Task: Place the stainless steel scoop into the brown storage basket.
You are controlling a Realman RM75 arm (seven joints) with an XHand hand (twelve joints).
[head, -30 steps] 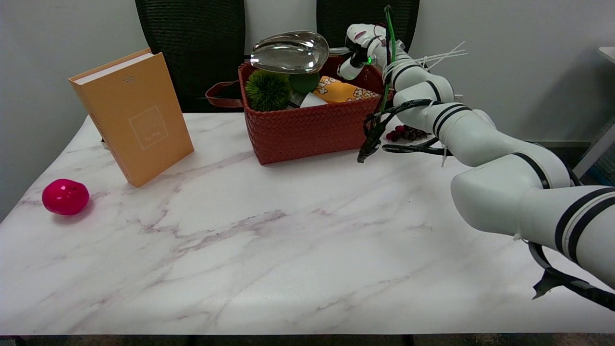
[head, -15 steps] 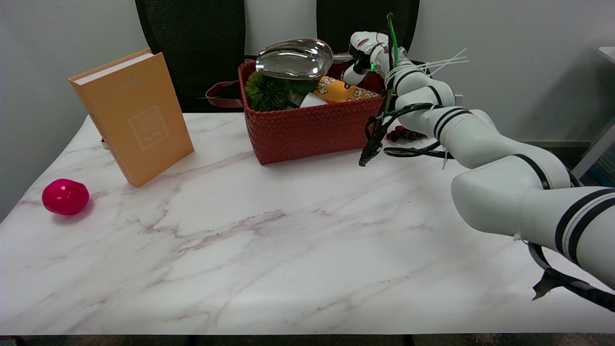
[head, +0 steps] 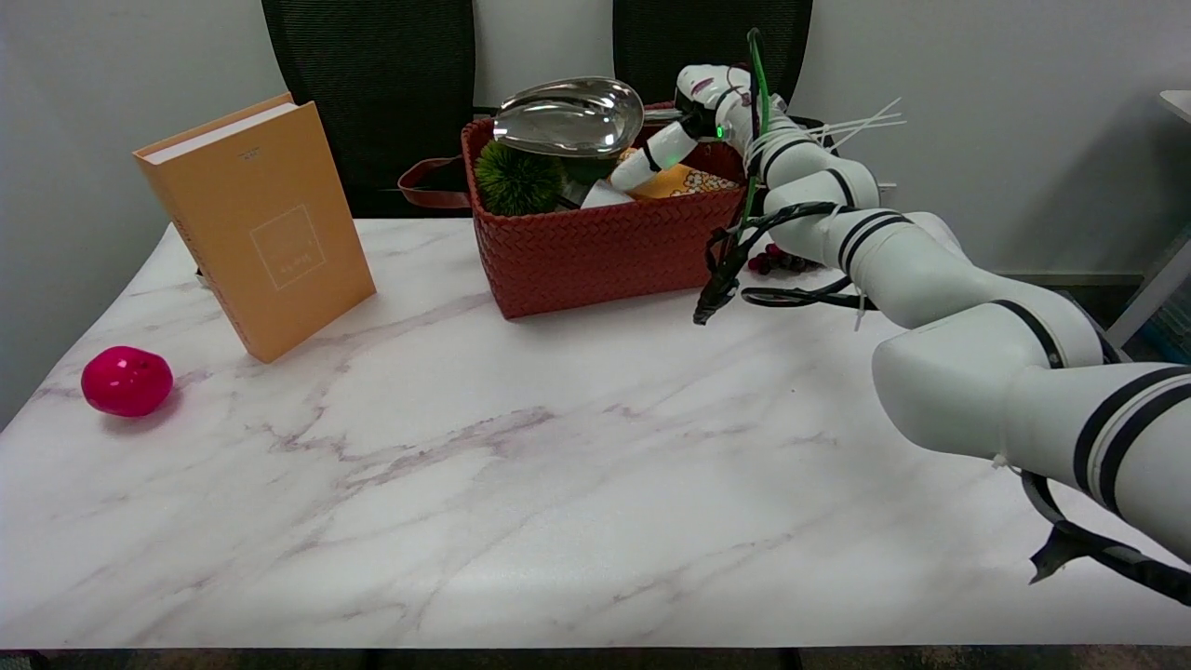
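The stainless steel scoop (head: 569, 116) lies bowl-up over the brown woven basket (head: 605, 249), resting on the spiky green ball (head: 517, 179) and the other things inside. Its short handle points right and meets my right hand (head: 696, 110), which hovers over the basket's far right corner. One white finger (head: 651, 154) stretches down and left into the basket, below the handle and apart from it. My other fingers are hidden behind the hand, so I cannot see whether any still pinch the handle.
An orange book (head: 260, 223) stands upright at the left, and a pink ball (head: 127, 380) lies near the left edge. Dark red berries (head: 786, 258) sit right of the basket under my forearm. A yellow patterned cloth (head: 679, 179) lies in the basket. Two black chairs stand behind the table.
The scoop came down and a little right onto the basket's contents, then stayed put. In the last half second one finger uncurled and stretched out into the basket.
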